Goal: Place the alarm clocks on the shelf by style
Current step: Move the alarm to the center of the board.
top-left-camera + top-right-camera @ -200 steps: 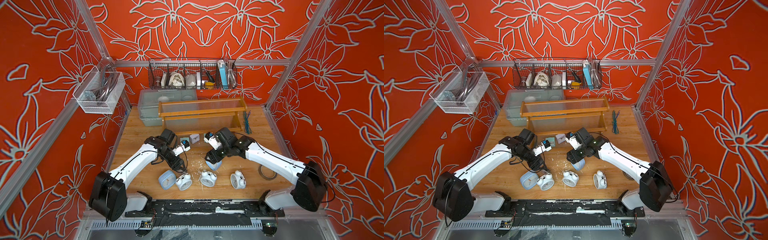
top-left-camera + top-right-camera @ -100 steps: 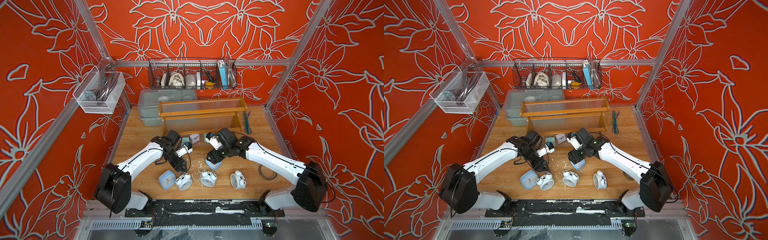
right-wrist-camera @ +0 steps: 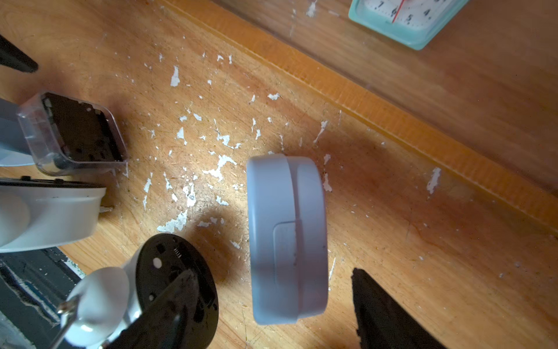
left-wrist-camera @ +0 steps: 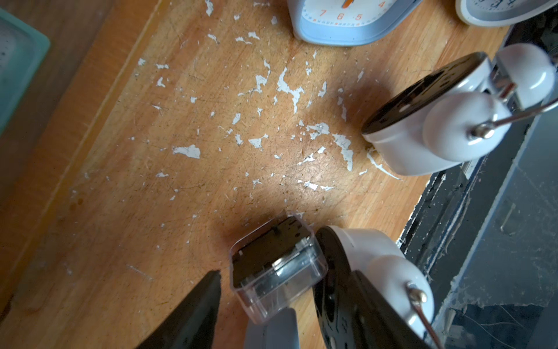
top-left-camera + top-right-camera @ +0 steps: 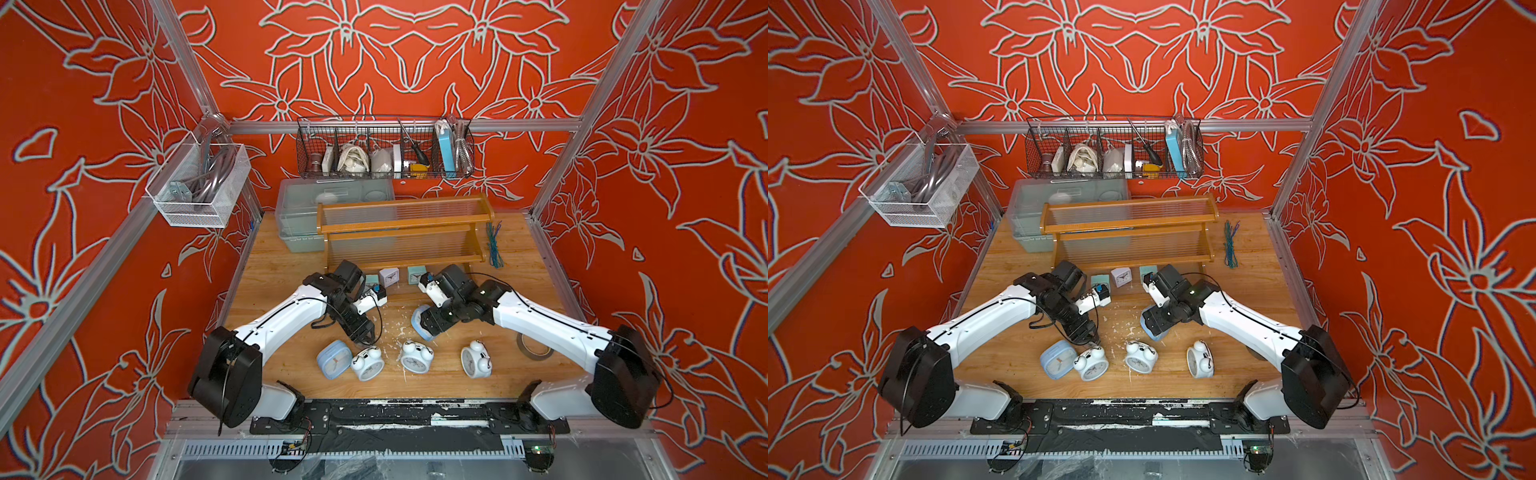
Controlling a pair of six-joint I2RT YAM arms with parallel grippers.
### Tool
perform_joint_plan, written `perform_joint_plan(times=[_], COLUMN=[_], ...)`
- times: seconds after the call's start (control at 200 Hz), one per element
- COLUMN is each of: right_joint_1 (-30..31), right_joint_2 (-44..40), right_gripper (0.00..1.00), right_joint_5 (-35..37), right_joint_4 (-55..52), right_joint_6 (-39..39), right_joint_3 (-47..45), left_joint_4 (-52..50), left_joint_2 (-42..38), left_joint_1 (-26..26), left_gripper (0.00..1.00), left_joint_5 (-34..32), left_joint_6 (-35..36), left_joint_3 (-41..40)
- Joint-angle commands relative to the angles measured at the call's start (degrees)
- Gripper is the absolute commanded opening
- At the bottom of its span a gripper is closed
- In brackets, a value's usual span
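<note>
Here we look down on a wooden table [image 5: 270, 291]. At the middle of its rear edge stands the orange-brown wooden three-tier shelf [image 5: 399, 226]. On its lowest tier lie a tiny teal cube clock [image 5: 371, 279], a tiny whitish cube clock [image 5: 389, 276] and a second teal cube clock [image 5: 414, 274].

Along the front edge of the surface runs a row: a light-blue rounded-square clock [image 5: 333, 360], then three white round twin-bell clocks, the left one [image 5: 368, 365], the middle one [image 5: 416, 357] and the right one [image 5: 476, 360].

The left claw [image 5: 363, 337] points down just behind the left twin-bell clock. Its jaws are partly open around a tiny dark cube clock in a clear case [image 4: 271, 263]. One finger [image 4: 196, 308] stands clear of the cube, and we cannot tell whether the other touches it.

The right claw [image 3: 271, 272] hangs near the middle of the surface with its jaws wide. A second light-blue rounded-square clock [image 3: 287, 211] stands on edge between its fingers [image 3: 386, 314], touching neither.
</note>
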Motion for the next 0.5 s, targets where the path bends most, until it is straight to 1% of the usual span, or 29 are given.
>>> perform_joint_plan(times=[0.0, 0.1, 0.285, 0.455, 0.495], right_joint_1=[0.1, 0.0, 0.0, 0.1, 0.1], right_joint_2=[1.3, 2.2, 4.2, 4.9, 5.0], right_gripper=[0.83, 0.81, 0.69, 0.5, 0.48], right_joint_5=[0.3, 0.1, -0.6, -2.9, -3.9], right_joint_4=[1.8, 3.7, 5.7, 8.5, 9.5], right_joint_6=[1.1, 0.9, -0.1, -0.4, -0.4], right_joint_3=[-1.2, -2.4, -2.1, -1.6, -1.6], left_joint_4=[-0.1, -0.1, -0.2, -0.3, -0.3], left_joint_2=[-1.3, -1.8, -2.6, -3.7, -4.1], left_joint_1=[-0.2, -0.2, -0.2, -0.1, 0.0], left_gripper=[0.68, 0.68, 0.68, 0.68, 0.68], left_joint_5=[0.3, 0.2, 0.0, 0.1, 0.7], left_joint_6=[0.4, 0.3, 0.4, 1.0, 1.1], left_joint_3=[-0.3, -0.4, -0.2, -0.2, -0.1])
